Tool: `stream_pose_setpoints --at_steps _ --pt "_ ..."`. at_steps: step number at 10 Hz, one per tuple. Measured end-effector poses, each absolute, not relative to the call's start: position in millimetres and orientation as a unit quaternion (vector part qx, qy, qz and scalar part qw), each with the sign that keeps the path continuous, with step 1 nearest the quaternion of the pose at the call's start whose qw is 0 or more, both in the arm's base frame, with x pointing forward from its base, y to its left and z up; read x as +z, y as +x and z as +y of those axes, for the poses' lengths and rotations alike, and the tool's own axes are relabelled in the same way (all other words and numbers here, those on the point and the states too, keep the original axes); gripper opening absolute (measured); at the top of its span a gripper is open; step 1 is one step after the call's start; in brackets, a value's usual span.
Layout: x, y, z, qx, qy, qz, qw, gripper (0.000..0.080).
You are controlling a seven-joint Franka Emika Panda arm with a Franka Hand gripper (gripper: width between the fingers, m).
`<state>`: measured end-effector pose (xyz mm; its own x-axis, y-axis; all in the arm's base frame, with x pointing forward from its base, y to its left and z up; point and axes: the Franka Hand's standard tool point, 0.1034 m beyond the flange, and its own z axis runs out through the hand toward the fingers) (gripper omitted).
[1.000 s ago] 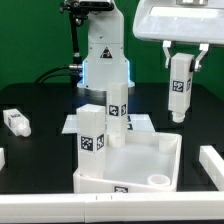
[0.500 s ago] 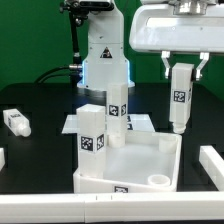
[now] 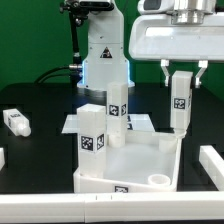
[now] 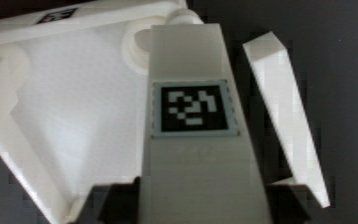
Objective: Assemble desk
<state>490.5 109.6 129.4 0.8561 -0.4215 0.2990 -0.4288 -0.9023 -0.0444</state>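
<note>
Descent is what we see: our gripper (image 3: pixel 181 76), jaws partly closed on an upright leg (image 3: pixel 179 108), has sunk toward the far corner of the desk top (image 3: pixel 105 182), probably over its hole; insertion looks next.

gripper (image 3: pixel 181 78): is lowered from its earlier height; more of the upper exterior view is now filled by the arm's white housing (image 3: pixel 175 35).
leg (image 3: pixel 180 103): is carried down with it and kept upright.
leg's lower end: is brought from well above the desk top (image 3: pixel 120 178) to just above its far corner at the exterior view's right.
</note>
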Motion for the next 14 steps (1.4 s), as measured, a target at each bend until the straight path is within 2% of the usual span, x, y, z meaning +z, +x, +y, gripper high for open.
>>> stream_pose_setpoints --at_steps 3,7,9,14 --pt "135.8 495.0 98.7 0.147 0.968 -0.203 0.006 0.0284" --pt "131.9 495.9 83.1 0.144 0.973 -0.183 0.009 0.0284" --pt "115.0 490.0 97.0 0.146 0.973 -0.177 0.011 0.0284" --pt "115.1 496.6 127.2 0.185 0.962 -0.2 -0.019 0.0285"
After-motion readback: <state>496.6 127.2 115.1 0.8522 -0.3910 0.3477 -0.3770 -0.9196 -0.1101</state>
